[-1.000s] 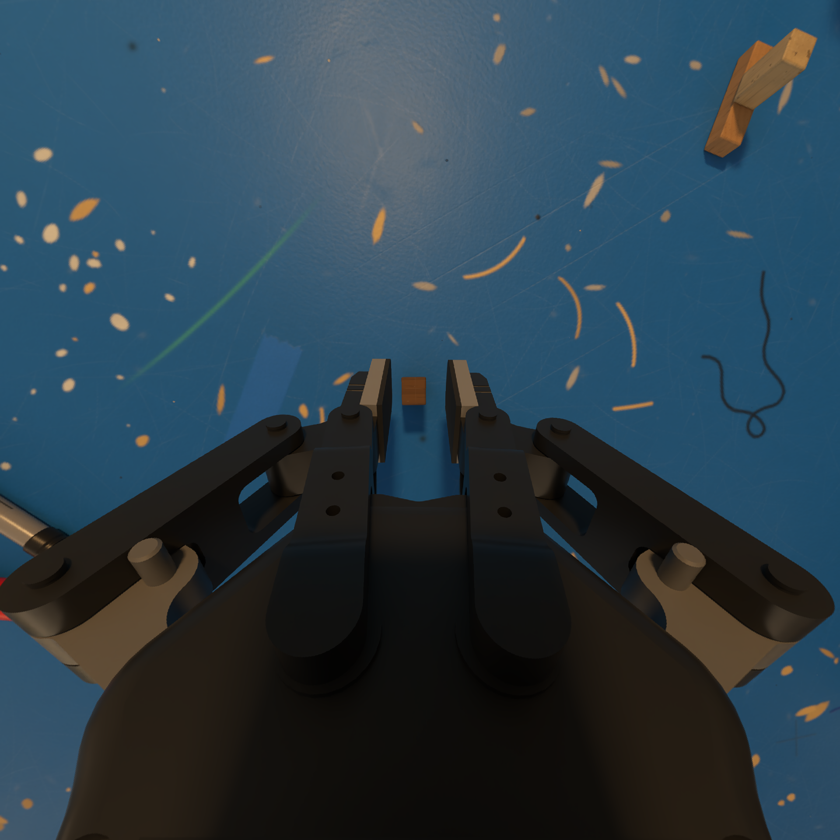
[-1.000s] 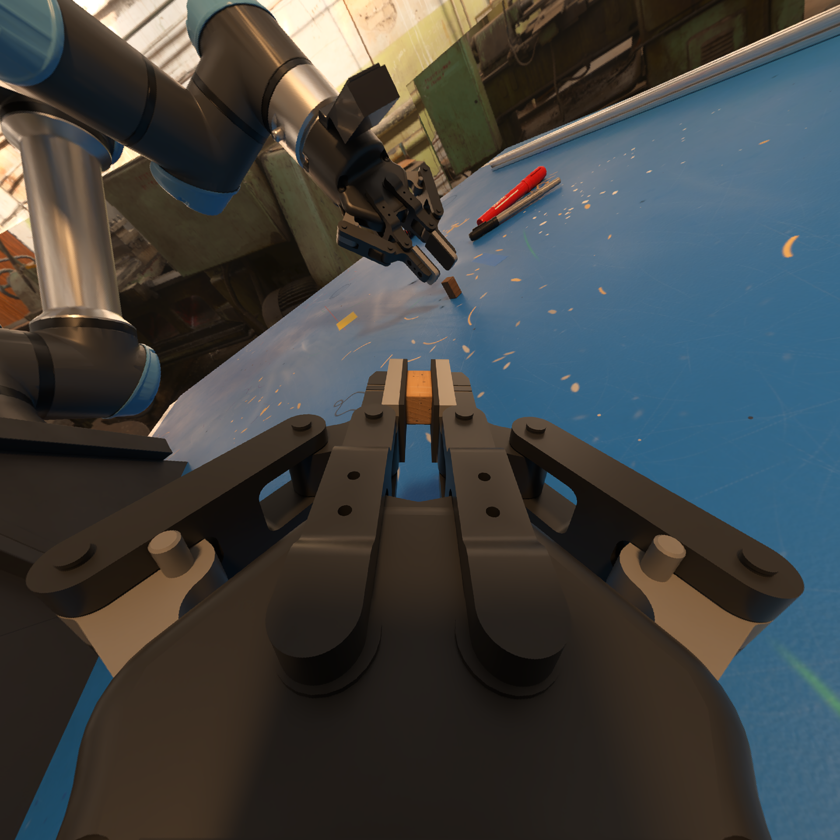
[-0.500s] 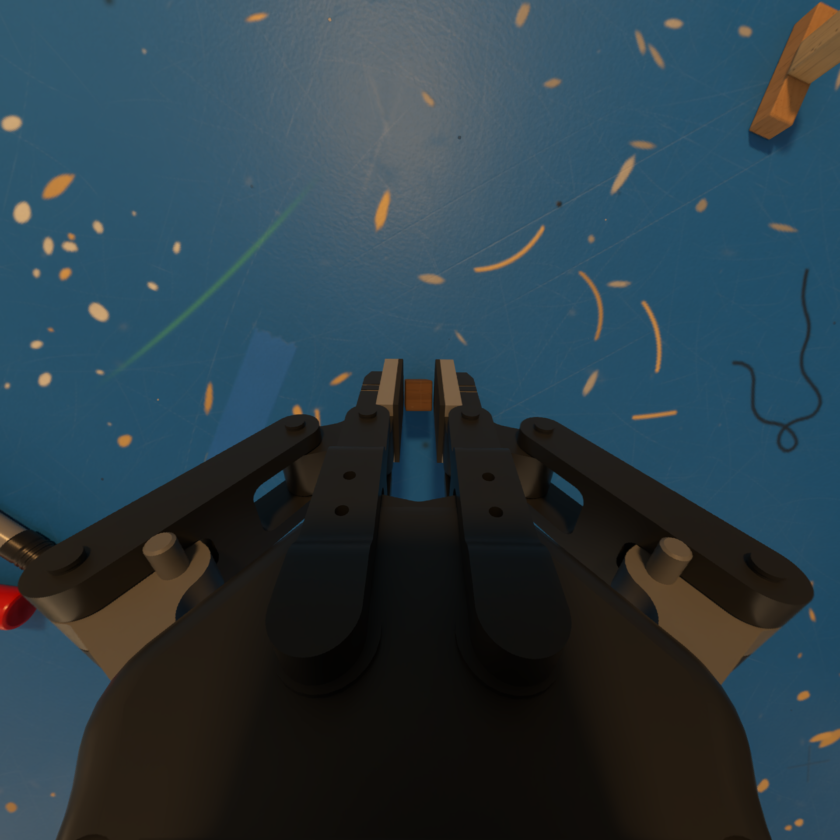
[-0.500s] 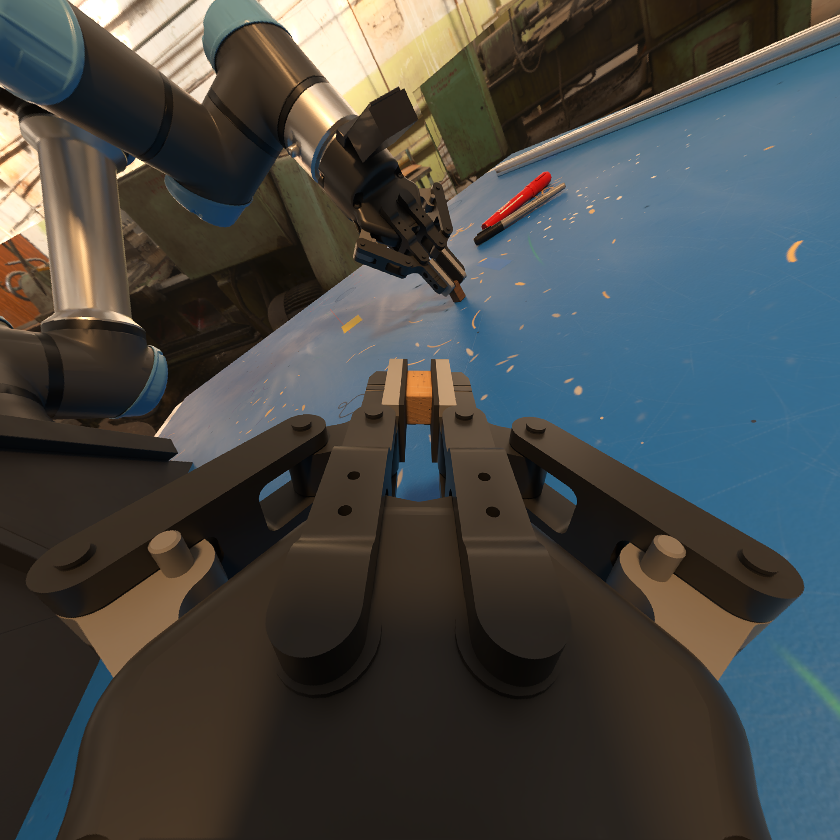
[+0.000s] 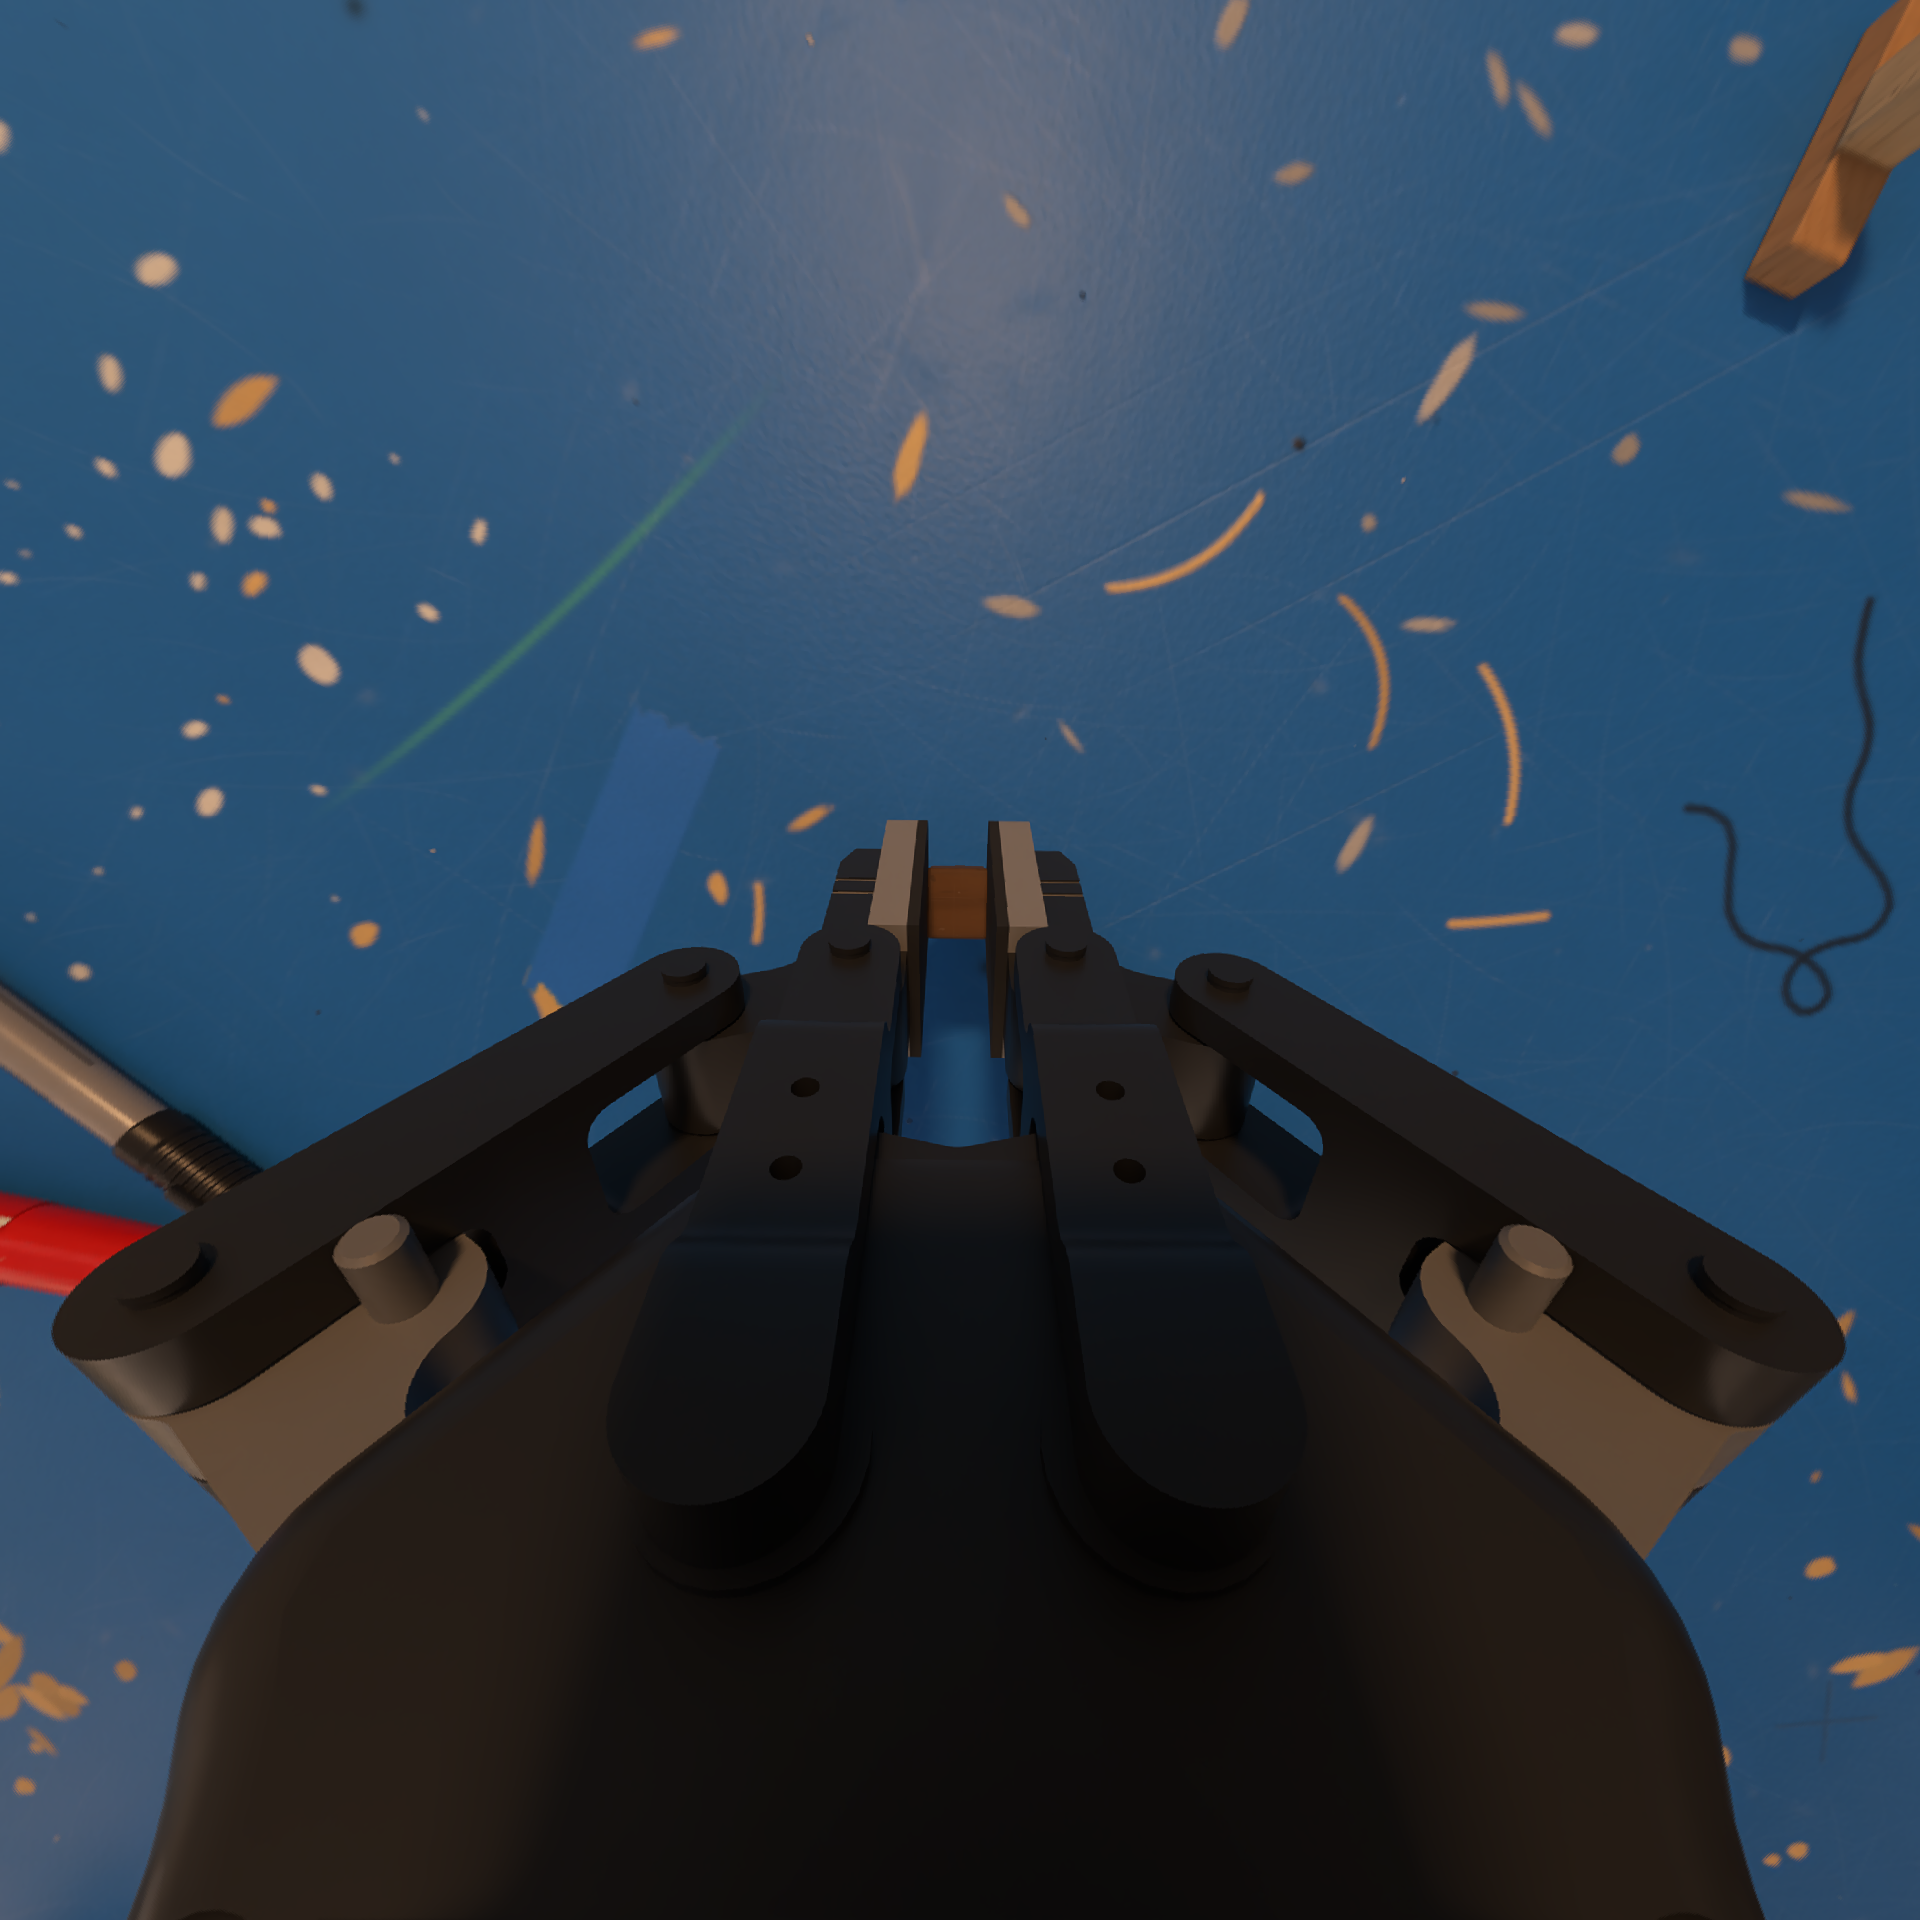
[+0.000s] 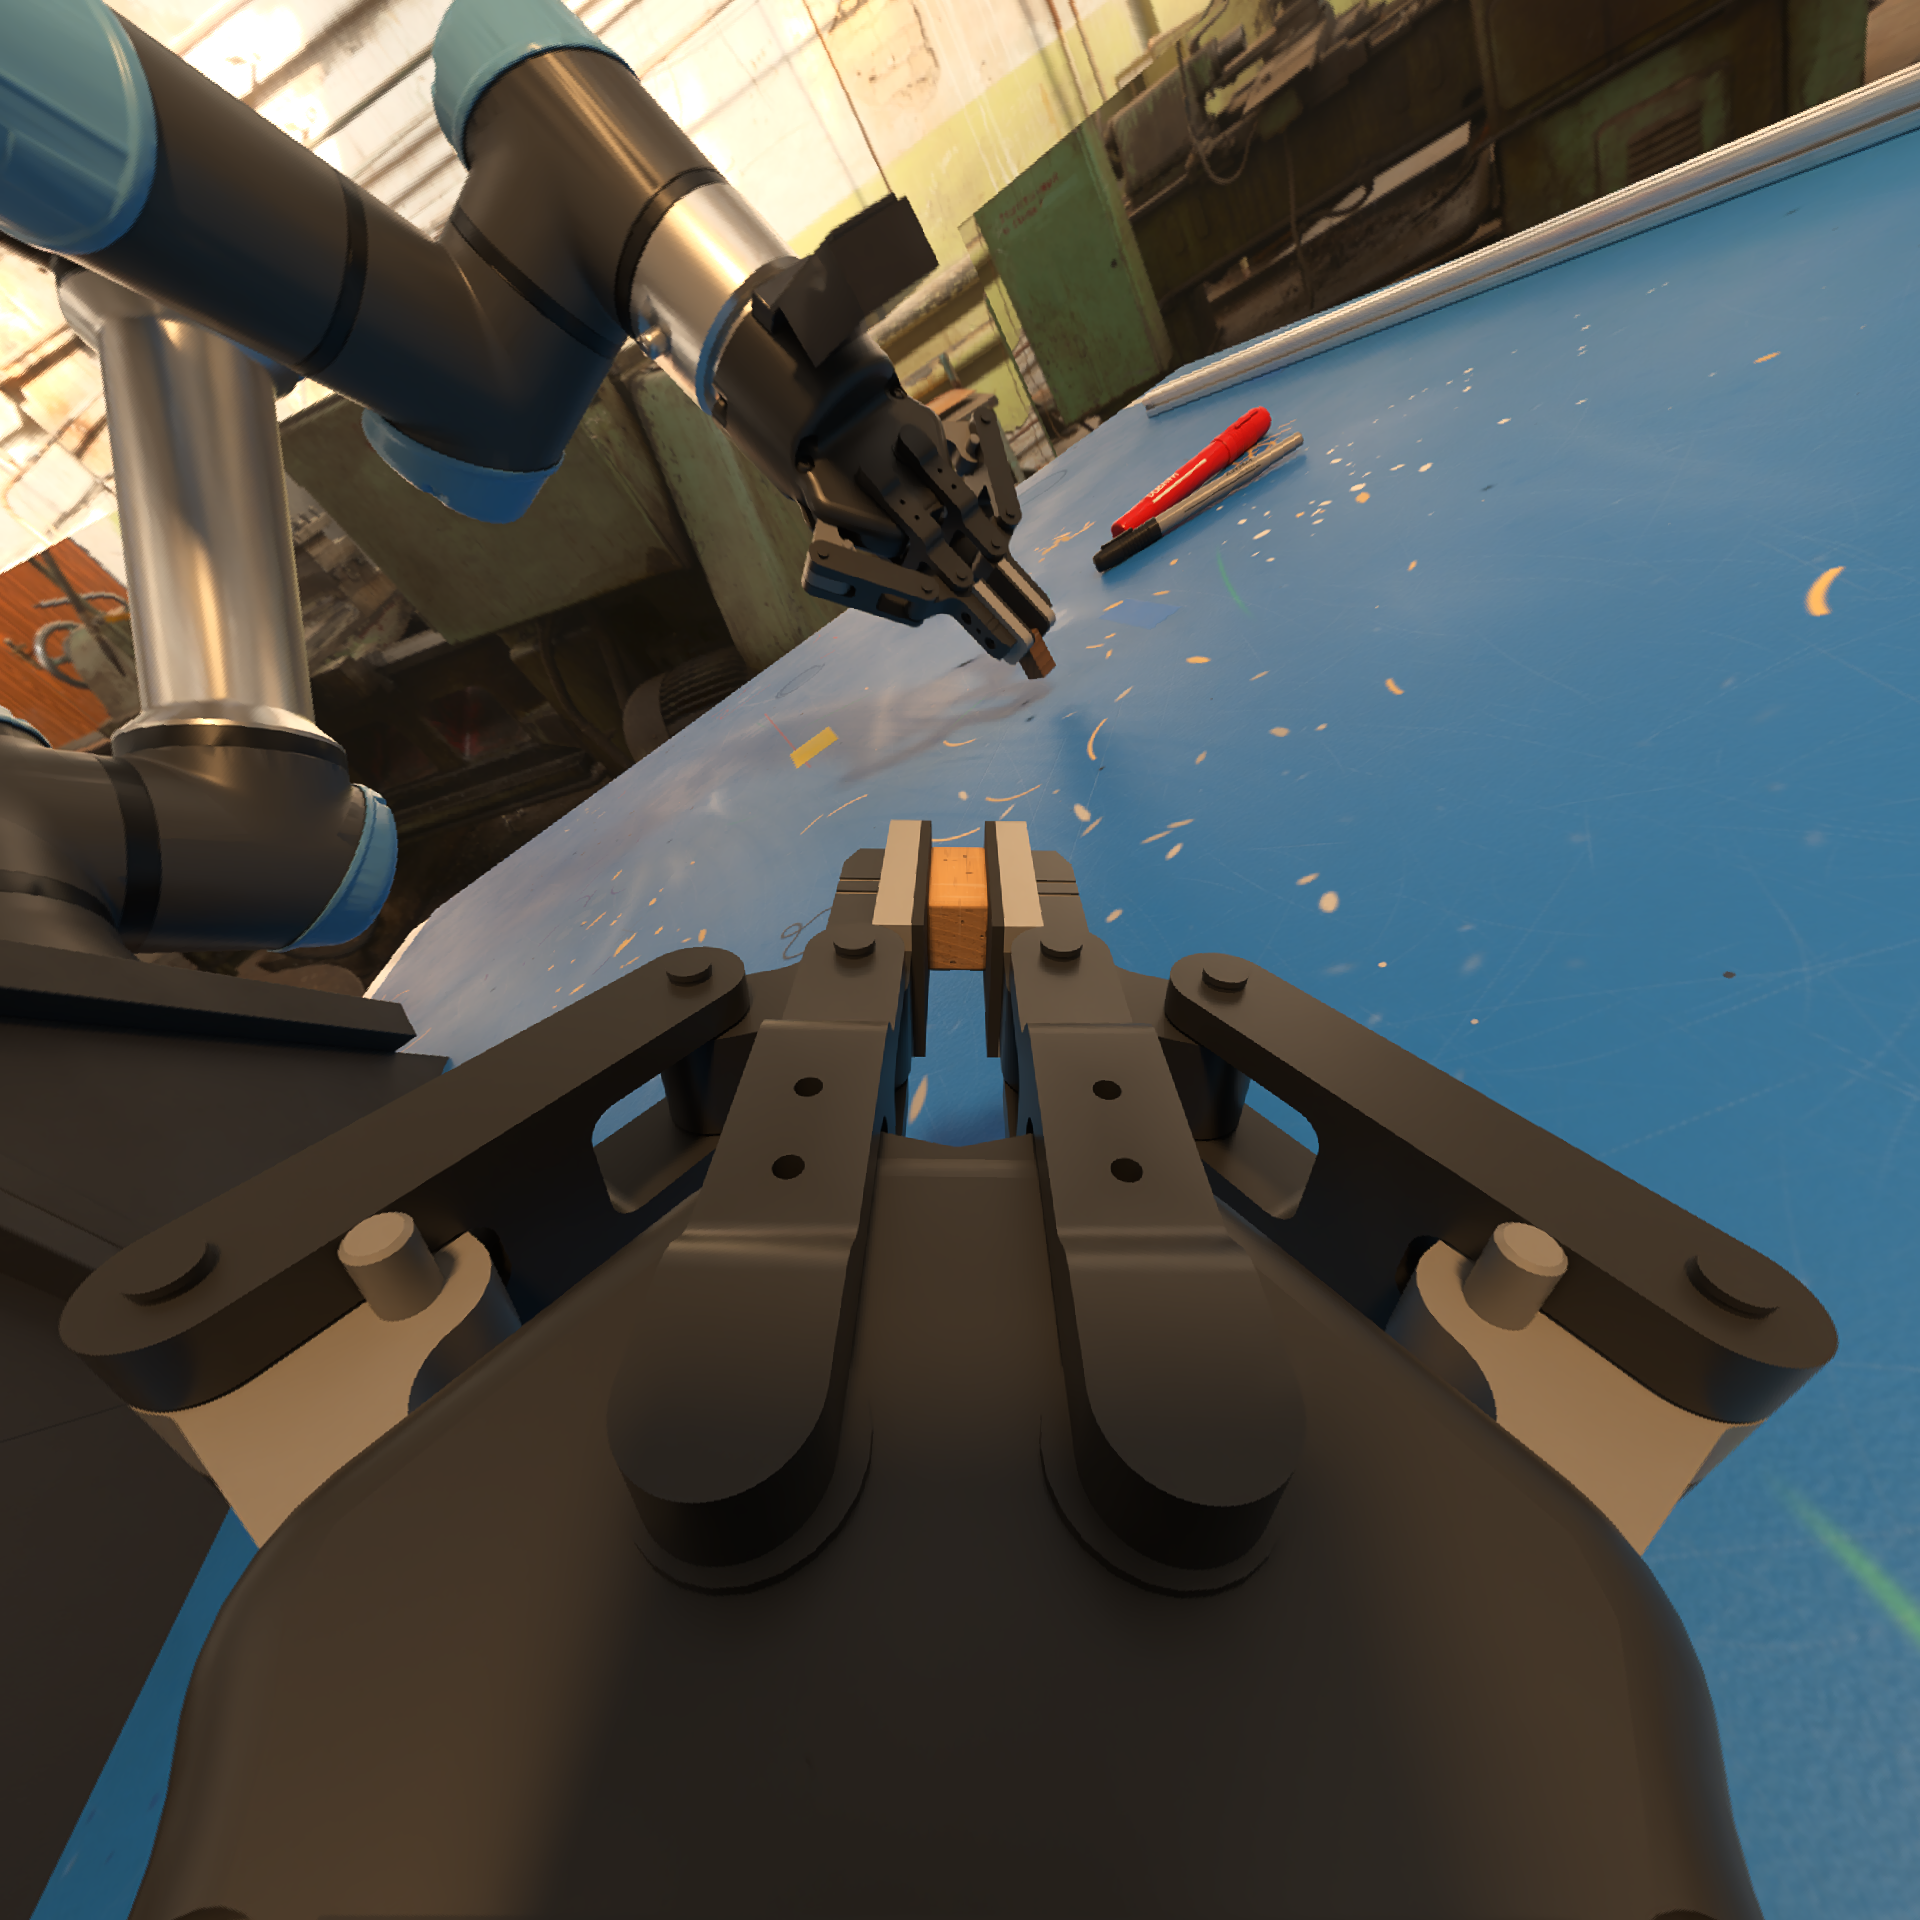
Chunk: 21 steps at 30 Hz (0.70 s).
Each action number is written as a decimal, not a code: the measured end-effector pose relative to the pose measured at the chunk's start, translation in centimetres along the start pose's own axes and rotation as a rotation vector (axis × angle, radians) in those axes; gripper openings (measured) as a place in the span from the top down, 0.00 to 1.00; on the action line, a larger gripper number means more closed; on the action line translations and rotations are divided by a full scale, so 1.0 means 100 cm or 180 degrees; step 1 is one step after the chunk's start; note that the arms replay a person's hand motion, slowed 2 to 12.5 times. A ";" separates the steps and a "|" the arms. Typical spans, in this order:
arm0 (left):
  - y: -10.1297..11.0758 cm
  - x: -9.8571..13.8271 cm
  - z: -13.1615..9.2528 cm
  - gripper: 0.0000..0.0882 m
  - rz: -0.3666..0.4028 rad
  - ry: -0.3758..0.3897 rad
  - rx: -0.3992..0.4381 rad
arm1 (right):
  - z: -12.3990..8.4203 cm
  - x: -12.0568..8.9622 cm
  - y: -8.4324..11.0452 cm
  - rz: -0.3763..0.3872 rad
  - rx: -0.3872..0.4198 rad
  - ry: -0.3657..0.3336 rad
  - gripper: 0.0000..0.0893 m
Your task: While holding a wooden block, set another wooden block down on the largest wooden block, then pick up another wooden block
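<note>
The left gripper [image 5: 957, 883] has its fingers [image 5: 899, 873] closed narrowly on a small dark wooden block [image 5: 957, 902], which sits between the pads at their tips. In the right wrist view the same gripper [image 6: 1023, 639] appears above the blue desk [image 6: 1558, 831] with the dark block [image 6: 1038, 657] at its fingertips, apparently just clear of the surface; contact cannot be ruled out from this angle. To the left of these fingers lie a red marker [image 5: 52, 1242] and a grey pen [image 5: 94, 1101], touching or nearly touching one another. Far ahead and to the right of the fingers, at the frame edge, lies the largest wooden block [image 5: 1808, 208] with a paler block [image 5: 1891, 120] resting across it.

The right gripper [image 6: 957, 883] holds a light wooden block [image 6: 957, 904] firmly between its fingers [image 6: 899, 873], well apart from the stack.

Judgement: the placing step appears complete, since one block already lies on the largest one, and the right gripper maintains the required hold. The step in hand is the final pick-up. The next move calls for a straight lift of the left gripper, with grip force kept constant so the small block does not slip or rotate between the pads.
</note>
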<state>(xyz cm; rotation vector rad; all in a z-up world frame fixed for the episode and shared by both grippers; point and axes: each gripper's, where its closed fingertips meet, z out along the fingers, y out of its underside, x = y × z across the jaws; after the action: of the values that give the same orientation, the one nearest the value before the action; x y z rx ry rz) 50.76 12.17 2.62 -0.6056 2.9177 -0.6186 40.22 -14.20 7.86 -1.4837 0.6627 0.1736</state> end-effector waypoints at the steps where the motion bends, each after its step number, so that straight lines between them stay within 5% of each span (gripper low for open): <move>1: -0.002 0.000 -0.003 0.89 -0.0012 -0.0026 0.0031 | 0.000 0.000 0.000 -0.0003 0.0000 -0.0002 0.90; 7: -0.020 0.000 -0.031 0.89 -0.0092 -0.0297 0.0334 | 0.000 -0.001 0.000 -0.0025 0.0001 -0.0021 0.90; 13: -0.052 0.016 -0.067 0.89 -0.0013 -0.0542 0.0921 | 0.000 -0.002 0.000 -0.0041 0.0002 -0.0029 0.90; 21: -0.095 0.081 -0.080 0.89 0.0260 -0.0275 0.1552 | 0.000 -0.003 0.000 -0.0084 -0.0004 -0.0016 0.90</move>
<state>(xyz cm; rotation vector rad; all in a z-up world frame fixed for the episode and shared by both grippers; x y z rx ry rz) 45.40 3.95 13.65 -0.4342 2.5486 -1.2021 40.00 -14.11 7.98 -1.4923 0.6386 0.1575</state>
